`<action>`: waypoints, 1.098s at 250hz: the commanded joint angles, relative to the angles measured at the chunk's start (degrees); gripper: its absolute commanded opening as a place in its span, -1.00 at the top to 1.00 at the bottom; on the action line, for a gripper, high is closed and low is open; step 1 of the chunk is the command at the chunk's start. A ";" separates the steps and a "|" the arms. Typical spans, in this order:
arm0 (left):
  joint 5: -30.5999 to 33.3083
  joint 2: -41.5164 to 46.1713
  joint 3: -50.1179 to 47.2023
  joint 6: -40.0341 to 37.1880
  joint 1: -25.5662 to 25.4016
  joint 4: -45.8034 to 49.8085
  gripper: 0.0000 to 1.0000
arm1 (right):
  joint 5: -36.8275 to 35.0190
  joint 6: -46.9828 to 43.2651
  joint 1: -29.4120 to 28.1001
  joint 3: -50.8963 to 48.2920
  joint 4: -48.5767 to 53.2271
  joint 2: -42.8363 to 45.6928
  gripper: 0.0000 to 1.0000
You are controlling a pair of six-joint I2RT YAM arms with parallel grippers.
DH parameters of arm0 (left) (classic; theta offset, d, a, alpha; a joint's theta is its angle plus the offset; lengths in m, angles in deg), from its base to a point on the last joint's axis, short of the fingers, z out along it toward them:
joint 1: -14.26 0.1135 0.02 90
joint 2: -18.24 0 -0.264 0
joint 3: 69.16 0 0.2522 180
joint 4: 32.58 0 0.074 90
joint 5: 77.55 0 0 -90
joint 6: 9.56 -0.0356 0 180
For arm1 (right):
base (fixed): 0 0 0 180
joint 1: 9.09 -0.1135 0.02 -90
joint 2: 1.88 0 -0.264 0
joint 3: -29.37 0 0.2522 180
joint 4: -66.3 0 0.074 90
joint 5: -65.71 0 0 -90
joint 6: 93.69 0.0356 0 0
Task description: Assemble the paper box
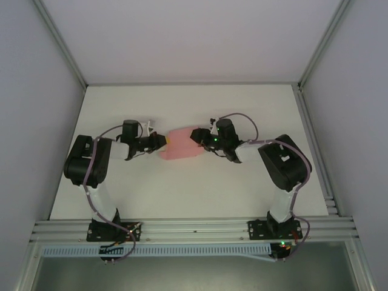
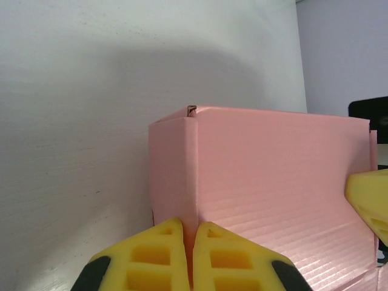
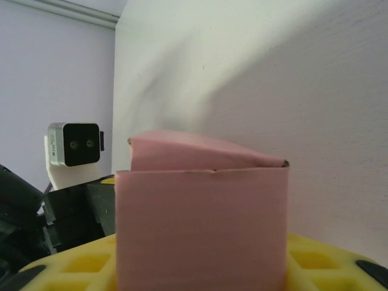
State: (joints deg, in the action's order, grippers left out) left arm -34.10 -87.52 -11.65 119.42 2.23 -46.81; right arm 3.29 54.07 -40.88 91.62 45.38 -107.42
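Paper box (image 1: 180, 149) sits between my two claws.
Left claw (image 2: 189, 235) is clamped on its corner; right claw (image 1: 196, 137) touches it, grip unclear.

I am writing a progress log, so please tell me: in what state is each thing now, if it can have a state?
paper box: partly folded, side walls standing, held at both ends.
left jaws: shut on the box's folded corner.
right jaws: closed around the box's other end.

matt ribbed paper box (image 2: 273, 182), matt white table (image 1: 182, 194)
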 commanded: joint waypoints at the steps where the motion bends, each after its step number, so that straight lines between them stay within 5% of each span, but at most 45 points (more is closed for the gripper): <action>1: -2.45 3.33 0.06 0.43 0.16 -4.11 0.68 | 1.39 0.01 0.14 -0.77 -1.12 3.35 0.15; 13: -2.50 4.89 0.99 -0.49 0.12 -3.08 0.51 | 1.40 -0.36 0.38 -0.91 -0.12 4.37 0.16; 32: -2.07 7.59 3.04 -3.54 0.11 0.58 -0.04 | 1.00 -0.42 0.70 -1.54 1.55 6.41 0.19; 56: 2.33 12.06 5.93 -10.44 -0.03 8.84 -0.99 | 0.12 0.03 1.27 -2.05 5.98 9.68 0.17; 89: 15.45 18.39 9.18 -20.17 -2.20 19.64 -0.99 | -2.67 -0.41 1.92 0.49 22.35 13.86 0.14; 124: 18.32 23.92 9.86 -30.63 -7.98 22.57 -0.99 | -0.78 0.15 3.75 5.30 40.01 16.10 0.21; 182: 34.73 33.60 7.49 -54.60 -27.64 26.03 -0.99 | 7.63 4.64 8.15 7.43 52.74 21.49 0.24; 218: 36.60 35.32 8.42 -60.96 -35.63 30.07 -0.99 | 12.83 8.40 10.73 7.52 55.23 23.05 0.25; 275: 49.54 33.84 7.30 -72.05 -44.05 32.40 -0.99 | 21.85 18.03 13.25 4.37 49.49 21.79 0.25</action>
State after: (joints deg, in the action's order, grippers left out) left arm 5.35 -52.65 -3.39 57.74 -39.12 -17.74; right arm 17.12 64.69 -28.66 97.39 97.40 -85.14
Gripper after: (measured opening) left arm 0.994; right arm 0.437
